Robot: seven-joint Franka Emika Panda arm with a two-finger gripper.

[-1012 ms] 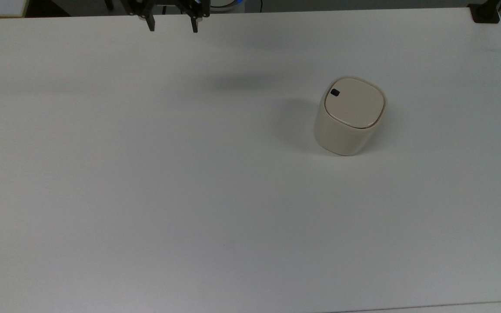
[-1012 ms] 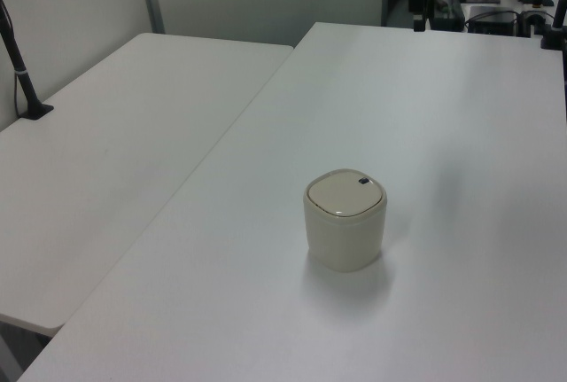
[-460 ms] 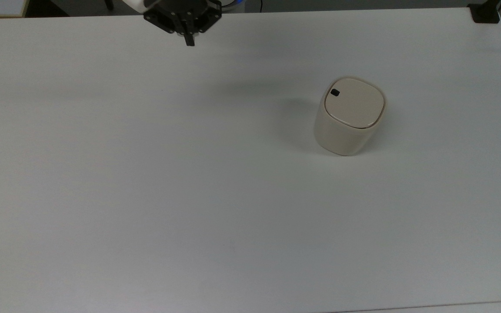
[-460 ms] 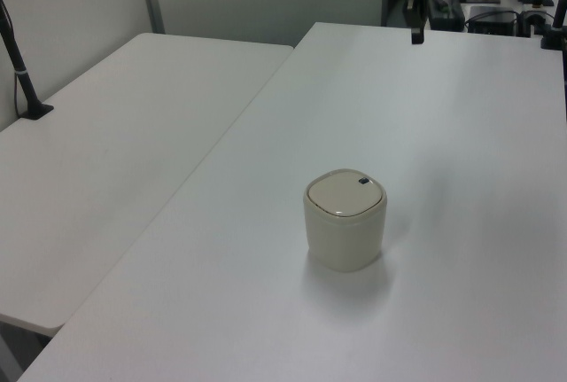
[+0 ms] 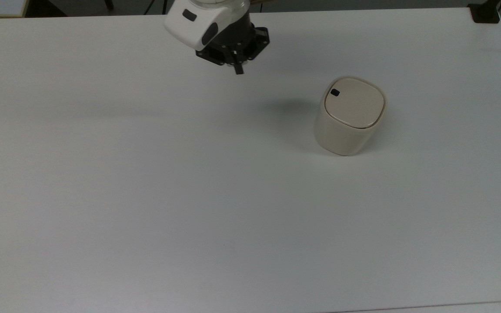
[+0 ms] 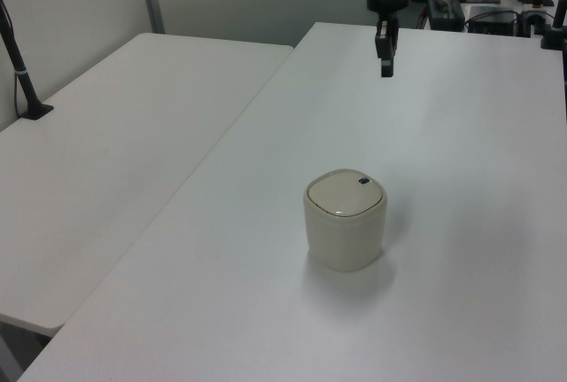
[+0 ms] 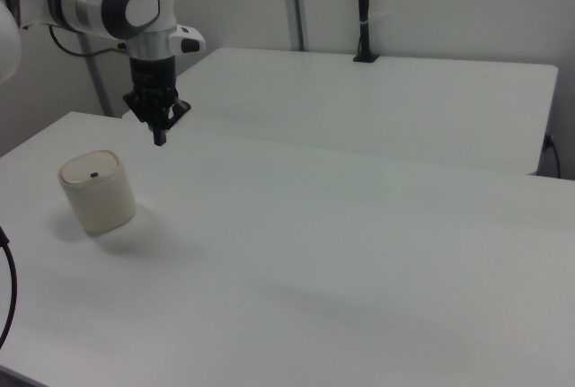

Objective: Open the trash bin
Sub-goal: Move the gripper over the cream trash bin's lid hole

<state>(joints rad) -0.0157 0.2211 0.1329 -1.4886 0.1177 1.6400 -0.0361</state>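
The tool (image 5: 238, 69), fingers pinched together, hangs well apart from the trash bin (image 5: 349, 116); it should descend squarely onto the black button (image 5: 335, 92).

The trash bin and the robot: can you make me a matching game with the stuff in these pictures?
Things:
1. trash bin
2. button
3. lid
4. end effector

States:
A. small and black, at a corner of the bin's top
B. hanging in the air above the table, fingers shut
C. cream-beige, standing upright on the table
D. flat and closed

Pairs: 1-C, 2-A, 3-D, 4-B
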